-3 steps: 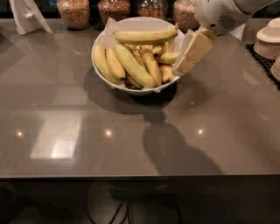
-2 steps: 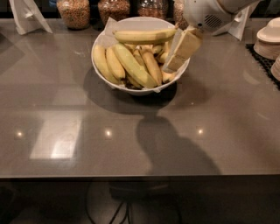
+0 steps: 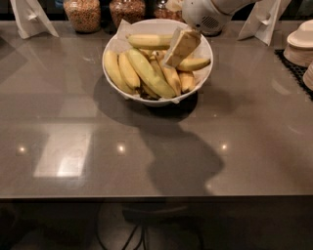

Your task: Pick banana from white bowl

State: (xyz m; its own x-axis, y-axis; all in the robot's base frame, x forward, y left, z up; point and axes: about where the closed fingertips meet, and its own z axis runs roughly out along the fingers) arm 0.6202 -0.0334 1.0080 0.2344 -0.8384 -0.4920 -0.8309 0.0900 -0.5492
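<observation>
The white bowl (image 3: 113,48) stands at the back middle of the grey table, lined with white paper and full of bananas. The banana (image 3: 146,40), long, nearly straight and pale yellow, lies crosswise on top at the bowl's far side. A longer greener-yellow banana (image 3: 149,74) lies slanted in the middle, with shorter ones around it. My gripper (image 3: 179,49) reaches down from the top right on a white wrist. It hangs over the right half of the bowl, just at the banana's right end, and covers that end.
Glass jars (image 3: 83,13) of grain stand behind the bowl. White folded stands sit at the back left (image 3: 29,17) and back right (image 3: 264,19). A stack of small white dishes (image 3: 299,46) rests on a black mat at the right edge.
My gripper has moved left, from the bowl's right rim to over the bananas inside the bowl. The bananas have not moved.
</observation>
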